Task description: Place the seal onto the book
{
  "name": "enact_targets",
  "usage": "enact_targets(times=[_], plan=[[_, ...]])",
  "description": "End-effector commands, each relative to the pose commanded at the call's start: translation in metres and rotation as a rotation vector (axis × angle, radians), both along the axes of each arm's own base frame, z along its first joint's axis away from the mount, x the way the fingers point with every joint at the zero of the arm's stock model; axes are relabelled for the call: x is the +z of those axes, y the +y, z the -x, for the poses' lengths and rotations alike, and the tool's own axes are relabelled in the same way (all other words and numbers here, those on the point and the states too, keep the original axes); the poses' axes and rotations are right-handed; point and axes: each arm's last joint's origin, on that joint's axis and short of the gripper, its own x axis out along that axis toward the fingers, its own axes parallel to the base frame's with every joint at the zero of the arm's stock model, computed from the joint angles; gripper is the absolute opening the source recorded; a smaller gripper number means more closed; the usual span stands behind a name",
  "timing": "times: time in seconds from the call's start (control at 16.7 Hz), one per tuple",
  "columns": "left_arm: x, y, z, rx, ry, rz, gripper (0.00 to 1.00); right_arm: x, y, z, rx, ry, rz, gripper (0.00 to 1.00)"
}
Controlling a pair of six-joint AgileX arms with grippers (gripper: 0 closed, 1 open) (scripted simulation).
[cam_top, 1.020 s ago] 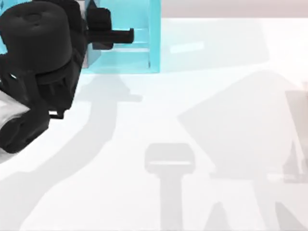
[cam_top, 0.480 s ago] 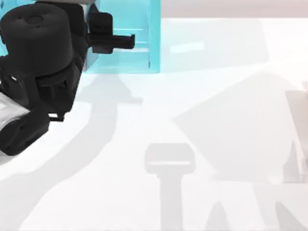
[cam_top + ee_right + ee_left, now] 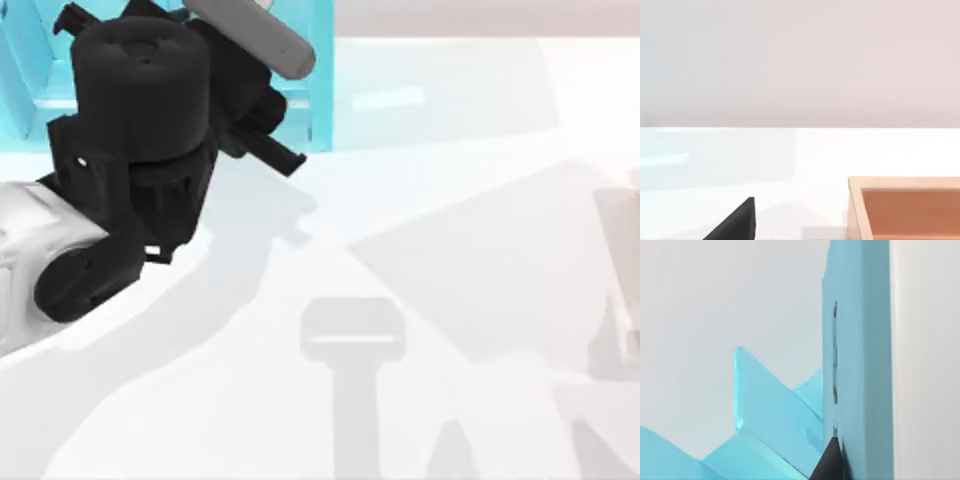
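My left gripper [image 3: 278, 152] is at the table's far left, in front of the teal shelf unit, and is shut on the book. The book's whitish spine [image 3: 255, 32] slants above the arm in the top view. In the left wrist view the book's teal cover [image 3: 860, 365] stands upright, with a black fingertip [image 3: 829, 464] pressed against it. The seal is out of view. A dark part of my right gripper [image 3: 737, 222] shows low over the white table.
The teal-blue shelf unit [image 3: 320, 90] stands at the back left, its slanted dividers [image 3: 770, 410] just beyond the book. A shallow open wooden box [image 3: 905, 205] lies on the table near my right gripper. Arm shadows cross the white tabletop [image 3: 450, 250].
My left arm has swung to the right and turned, so its finger now points down and to the right. The book's whitish spine has come into view, tilted the same way.
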Motion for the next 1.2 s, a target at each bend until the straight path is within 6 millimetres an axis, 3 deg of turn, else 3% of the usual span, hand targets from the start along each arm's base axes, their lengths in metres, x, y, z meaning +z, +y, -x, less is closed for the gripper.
enact_targets(times=[0.24,0.6,1.2], plan=[[-0.010,-0.022,0.002,-0.105,0.005,-0.486,0.00,0.000,0.000,0.000,0.000,0.000,0.000,1.00],[-0.033,-0.061,0.006,-0.316,-0.015,-1.351,0.00,0.000,0.000,0.000,0.000,0.000,0.000,1.00],[-0.087,-0.126,0.020,-0.724,-0.081,-2.813,0.00,0.000,0.000,0.000,0.000,0.000,0.000,1.00]])
